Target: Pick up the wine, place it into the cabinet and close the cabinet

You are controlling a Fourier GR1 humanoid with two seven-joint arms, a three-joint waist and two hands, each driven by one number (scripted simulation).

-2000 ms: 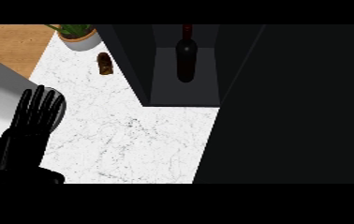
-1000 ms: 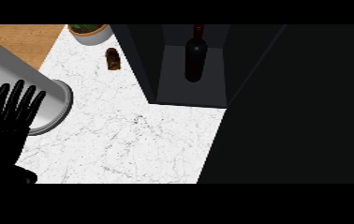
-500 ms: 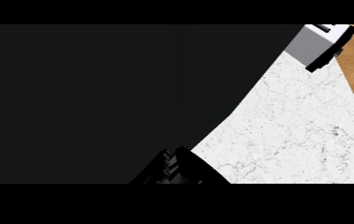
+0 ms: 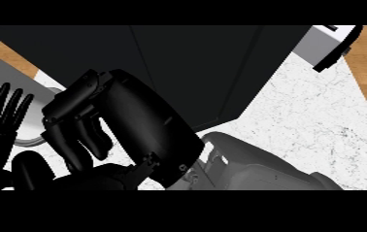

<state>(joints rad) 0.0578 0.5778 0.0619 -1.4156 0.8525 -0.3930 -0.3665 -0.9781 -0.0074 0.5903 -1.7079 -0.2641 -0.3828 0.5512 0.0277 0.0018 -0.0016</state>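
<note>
Judging from the head view, the closing of the cabinet is taken to be the step in hand, though this is only inferred. The right hand is seen large and close, brought across toward the left, with its grey forearm coming in behind it from the lower edge. Whether this hand is open or closed cannot be told, since mostly its back is shown; nothing is seen to be held in it. The dark cabinet is found just beyond and above the right hand, and no gap between hand and cabinet face can be made out.

The wine is not seen anywhere: not beside the right hand, not on the white counter to its right. It is judged to be hidden inside the cabinet, but this cannot be confirmed. The left hand is shown at the left edge, well to the left of the right hand, fingers straight and upward, at rest and holding nothing.

For the next move, contact with the door's free edge is called for, followed by a steady sweep until the door is set flush. It should first be checked that the wine is fully inside.
</note>
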